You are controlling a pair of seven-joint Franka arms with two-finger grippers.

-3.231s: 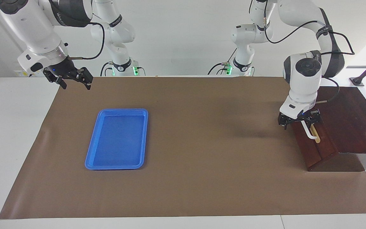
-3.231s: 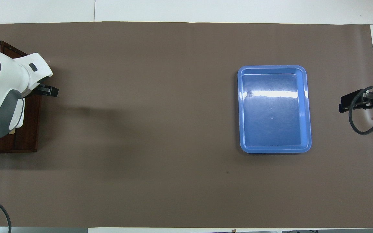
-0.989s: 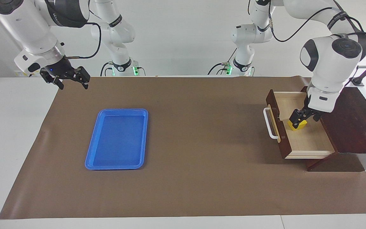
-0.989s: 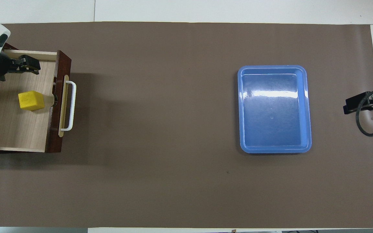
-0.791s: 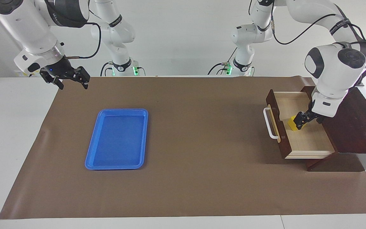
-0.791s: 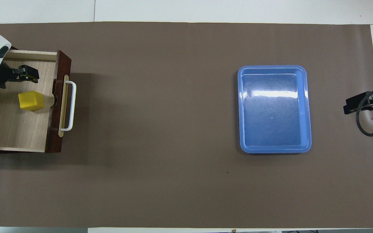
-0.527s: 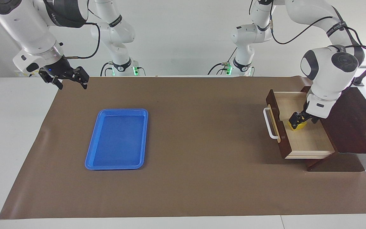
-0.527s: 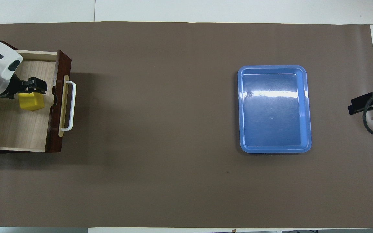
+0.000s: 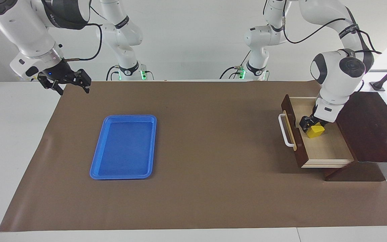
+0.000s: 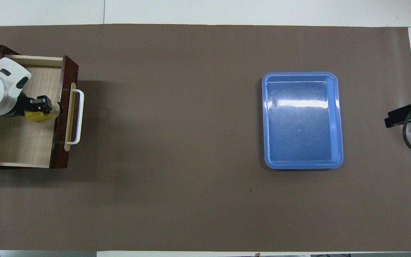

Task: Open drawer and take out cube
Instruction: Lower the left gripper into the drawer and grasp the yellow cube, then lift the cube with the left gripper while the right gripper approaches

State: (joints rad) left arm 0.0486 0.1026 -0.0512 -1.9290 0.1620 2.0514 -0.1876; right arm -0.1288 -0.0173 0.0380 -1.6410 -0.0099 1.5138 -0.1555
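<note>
The cube lies in the open drawer, close to the drawer's front panel and its white handle, at the left arm's end of the desk. What has changed over the last second is the left claw: it was hanging wide above the pale drawer floor, and it has now come down onto the cube and drawn in around it. In the overhead view the dark fingers cover most of the cube's top and only a yellow edge shows. From the facing view the claw appears narrowed onto the cube, though whether the grip is firm yet I cannot quite tell, since the wrist hides the contact. The cube seems to rest on the drawer floor, not lifted.

For the task this means that the opening is done and the grasp is being made; what remains is lifting the cube clear of the drawer walls.

The right claw waits with jaws wide over the desk's edge at the right arm's end, well apart from the blue tray.
</note>
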